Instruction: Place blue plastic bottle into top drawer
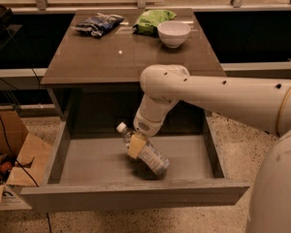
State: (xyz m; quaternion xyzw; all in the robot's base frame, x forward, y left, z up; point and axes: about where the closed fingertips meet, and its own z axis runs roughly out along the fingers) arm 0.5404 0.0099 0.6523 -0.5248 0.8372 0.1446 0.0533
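Observation:
The blue plastic bottle (145, 151) is clear with a white cap and lies tilted, cap up to the left, low inside the open top drawer (92, 161). My gripper (136, 144) hangs from the white arm (213, 98) that reaches in from the right. It is opening at the bottle near its neck, with a tan finger pad (135, 146) across it. The bottle's base is close to the drawer floor near the front; I cannot tell if it touches.
The cabinet top (126, 52) holds a dark blue snack bag (98, 23), a green bag (153, 20) and a white bowl (173, 33). A cardboard box (14, 154) stands on the floor at the left. The drawer front panel (136, 194) juts toward the camera.

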